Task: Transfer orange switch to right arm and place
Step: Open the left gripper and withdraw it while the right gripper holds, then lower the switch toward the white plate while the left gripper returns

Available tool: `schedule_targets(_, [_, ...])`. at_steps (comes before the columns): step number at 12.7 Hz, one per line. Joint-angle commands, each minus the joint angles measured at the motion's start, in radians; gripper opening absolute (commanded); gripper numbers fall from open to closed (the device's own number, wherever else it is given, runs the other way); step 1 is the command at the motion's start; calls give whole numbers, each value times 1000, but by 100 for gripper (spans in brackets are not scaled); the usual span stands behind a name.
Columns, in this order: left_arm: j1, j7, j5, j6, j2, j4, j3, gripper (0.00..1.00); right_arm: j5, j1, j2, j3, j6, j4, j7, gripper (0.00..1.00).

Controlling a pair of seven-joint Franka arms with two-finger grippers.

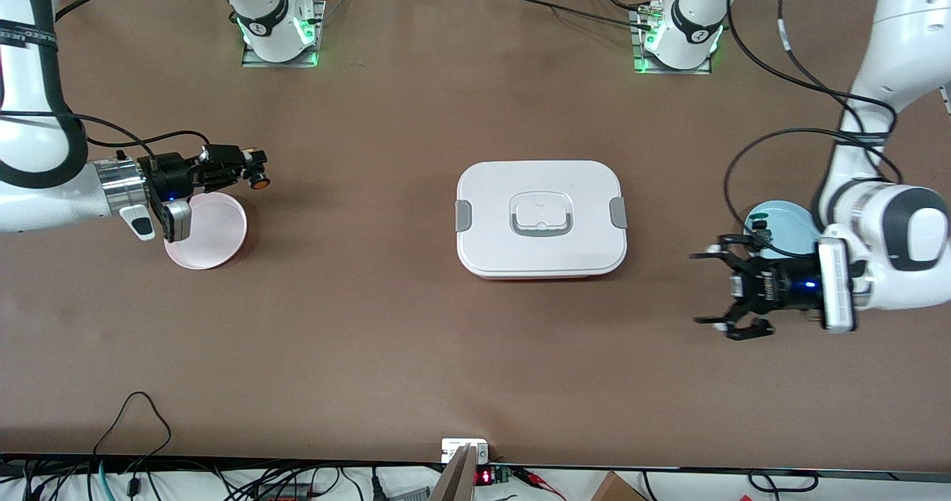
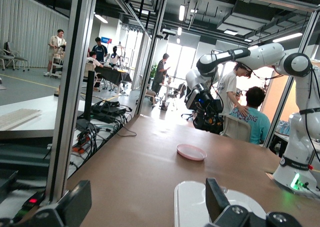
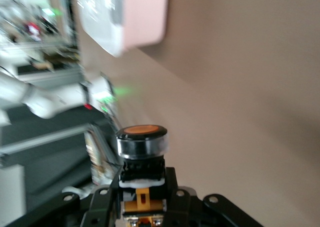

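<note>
The orange switch, a small black button with an orange cap, is held between the fingers of my right gripper, which is shut on its body. It hangs in the air over the table at the rim of the pink plate. In the right wrist view the switch sticks out of the right gripper with its cap facing away. My left gripper stands open and empty above the table beside the blue plate. In the left wrist view its fingers are spread wide.
A white lidded box with grey clips sits mid-table between the two arms. A small dark part lies on the blue plate. The left wrist view shows the box, the pink plate and the right arm.
</note>
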Motion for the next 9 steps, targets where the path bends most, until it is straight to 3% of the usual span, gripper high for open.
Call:
schedule_targets(1, [65,-10,154,-56,14,117,7,100,-150,-11,-19,7,56,-5,-93,5])
schedule_targets(6, [84,-212,503,-46,4,263,11,100,-443,-5,-5,9,235,-22,-295,5])
schedule_targets(9, [82,-512,683,-47,-60,288,8,100,-566,-8,-5,9,364,-68,-403,5])
